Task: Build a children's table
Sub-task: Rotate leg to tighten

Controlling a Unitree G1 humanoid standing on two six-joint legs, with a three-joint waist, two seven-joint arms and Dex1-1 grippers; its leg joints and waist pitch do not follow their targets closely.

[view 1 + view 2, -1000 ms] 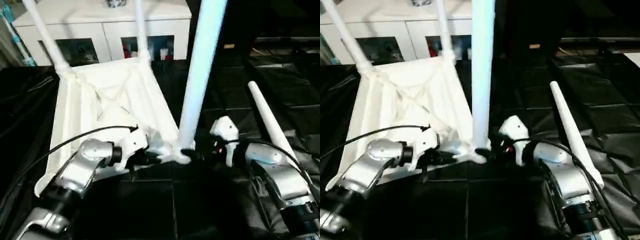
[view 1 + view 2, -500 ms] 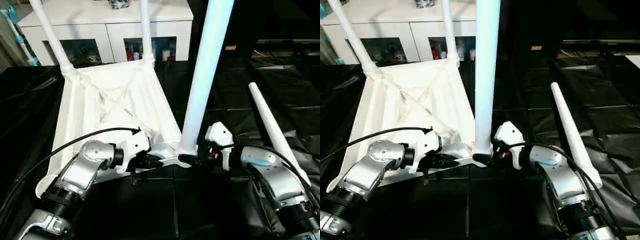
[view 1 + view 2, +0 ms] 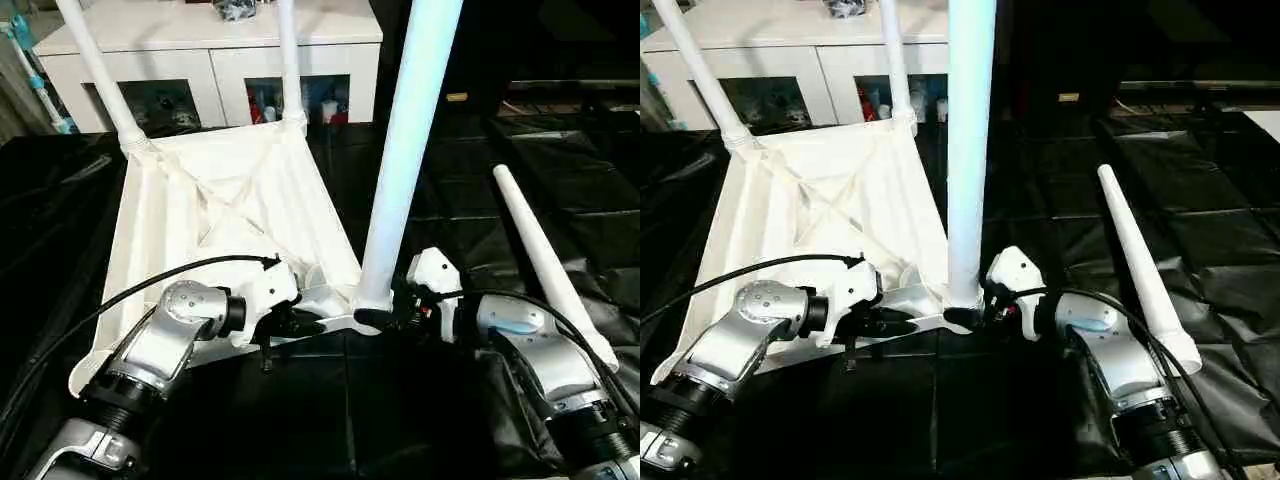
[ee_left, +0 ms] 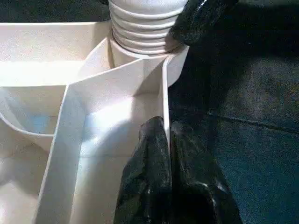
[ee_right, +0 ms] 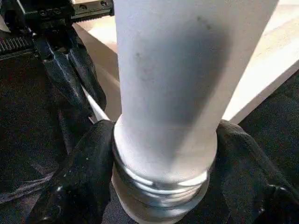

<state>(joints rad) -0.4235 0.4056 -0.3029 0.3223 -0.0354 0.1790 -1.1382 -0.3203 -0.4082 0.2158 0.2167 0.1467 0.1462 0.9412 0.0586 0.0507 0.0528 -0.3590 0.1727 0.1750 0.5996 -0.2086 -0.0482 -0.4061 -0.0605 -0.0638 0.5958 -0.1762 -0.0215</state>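
The upturned table top (image 3: pixel 220 220) lies left of centre in the head views on black sheeting (image 3: pixel 420 400), with a third leg (image 3: pixel 405 150) stood in its near-right corner socket and a fourth leg (image 3: pixel 550 265) lying loose at the right. The left gripper (image 4: pixel 170 140) has its jaws closed on the thin rim wall beside that socket, while the right gripper (image 5: pixel 163 158) has its jaws set around the leg's ribbed base. If that wider hold slips, the part-seated leg could be tilted and jammed crooked, or the top dragged sideways.

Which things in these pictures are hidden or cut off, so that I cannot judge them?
- Near leg: upper end cut by the head views' top edge.
- Its thread in the right wrist view: the right gripper fingers cover the sides, so how deep it sits is unclear.
- Tabletop near edge: partly hidden behind the left arm.
- Cabinet contents: too small to name.
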